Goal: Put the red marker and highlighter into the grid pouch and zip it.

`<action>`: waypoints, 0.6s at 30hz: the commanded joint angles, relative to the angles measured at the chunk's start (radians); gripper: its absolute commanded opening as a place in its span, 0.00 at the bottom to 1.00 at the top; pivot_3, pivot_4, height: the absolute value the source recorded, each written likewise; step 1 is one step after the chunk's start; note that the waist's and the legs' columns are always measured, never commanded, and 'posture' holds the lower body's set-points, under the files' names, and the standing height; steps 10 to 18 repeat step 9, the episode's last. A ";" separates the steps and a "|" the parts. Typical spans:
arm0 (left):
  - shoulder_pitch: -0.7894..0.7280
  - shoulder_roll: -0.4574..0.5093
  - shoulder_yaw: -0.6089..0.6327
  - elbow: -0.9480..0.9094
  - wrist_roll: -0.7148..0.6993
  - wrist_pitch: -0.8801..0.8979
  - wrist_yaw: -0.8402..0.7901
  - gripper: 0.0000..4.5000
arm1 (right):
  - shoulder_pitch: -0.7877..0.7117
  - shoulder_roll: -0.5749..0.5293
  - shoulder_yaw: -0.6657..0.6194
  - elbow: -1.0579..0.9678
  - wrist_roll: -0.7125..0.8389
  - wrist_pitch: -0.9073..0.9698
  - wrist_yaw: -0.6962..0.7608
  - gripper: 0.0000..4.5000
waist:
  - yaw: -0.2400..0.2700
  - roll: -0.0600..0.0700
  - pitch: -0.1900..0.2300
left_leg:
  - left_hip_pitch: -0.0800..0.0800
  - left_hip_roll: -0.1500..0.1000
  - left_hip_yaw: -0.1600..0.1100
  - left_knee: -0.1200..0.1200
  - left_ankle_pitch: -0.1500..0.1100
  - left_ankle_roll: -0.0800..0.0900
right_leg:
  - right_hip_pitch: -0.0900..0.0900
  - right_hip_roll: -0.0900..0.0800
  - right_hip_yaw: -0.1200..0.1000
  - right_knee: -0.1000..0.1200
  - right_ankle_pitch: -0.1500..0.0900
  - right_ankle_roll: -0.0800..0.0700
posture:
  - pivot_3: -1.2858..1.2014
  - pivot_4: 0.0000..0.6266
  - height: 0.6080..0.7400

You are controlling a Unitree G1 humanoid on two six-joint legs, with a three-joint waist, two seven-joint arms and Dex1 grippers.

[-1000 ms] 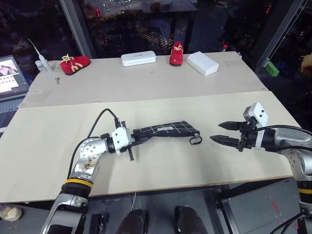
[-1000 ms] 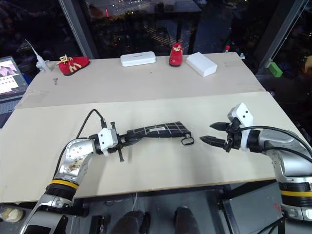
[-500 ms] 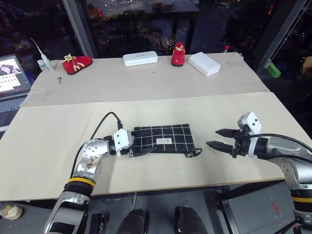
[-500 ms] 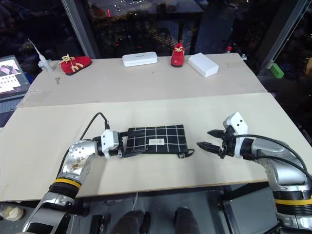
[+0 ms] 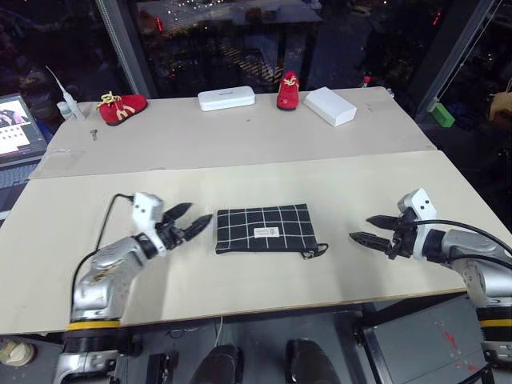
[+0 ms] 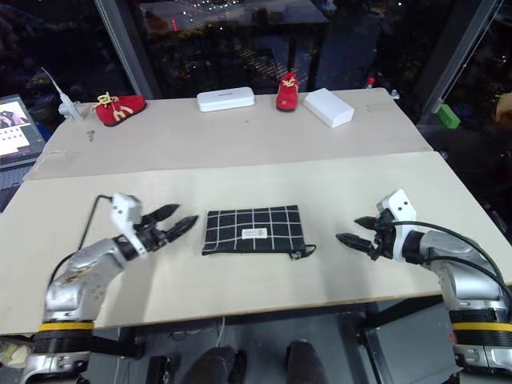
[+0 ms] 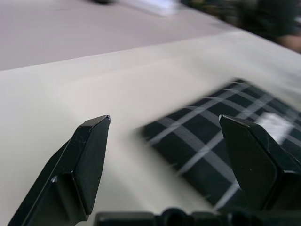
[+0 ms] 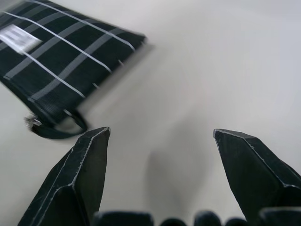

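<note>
Here's the grid pouch [image 5: 262,228], one flat rectangle of black fabric crossed by thin white lines, lying flat on the pale matte surface [image 5: 240,172] right between the two grippers. A small white label [image 5: 266,233] sits on its face, and a black pull loop [image 5: 318,250] curls off the corner nearest the right gripper.

Left gripper [image 5: 190,219], two black wedge-shaped fingers spread wide, nothing between them, hanging just beside the pouch's near short edge and apart from it. Right gripper [image 5: 366,230], its fingers likewise spread and empty, pointing at the loop end with a clear strip of bare surface between.

From the left wrist, the pouch's grid is smeared with blur; from the right wrist, the loop and a bit of metal at the zipper end show, though whether the zip is closed is hard to make out.

Beyond both grippers, at the far side of the surface: two red fabric shoes [image 5: 123,105] [image 5: 288,90], one rounded white hard case [image 5: 226,98], one white box [image 5: 331,105]. A laptop [image 5: 18,128] is cut off at the frame edge.
</note>
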 commanded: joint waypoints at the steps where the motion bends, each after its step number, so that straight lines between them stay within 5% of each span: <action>1: 0.052 0.006 0.122 -0.026 -0.024 -0.004 0.082 0.89 | 0.012 0.004 -0.075 0.058 0.008 -0.049 -0.026 0.87 | 0.004 0.000 0.000 | 0.000 0.000 0.000 0.000 0.000 0.000 | 0.000 0.000 0.000 0.000 0.000 0.000 | 0.52 0.24 1.00; 18: 0.081 -0.008 0.202 0.014 -0.033 -0.005 0.146 0.89 | -0.009 0.038 -0.098 0.177 -0.006 -0.108 -0.078 0.87 | 0.014 0.000 0.000 | 0.001 0.000 0.000 0.000 -0.001 -0.001 | 0.002 0.000 0.000 -0.001 0.000 0.000 | 0.52 0.24 1.00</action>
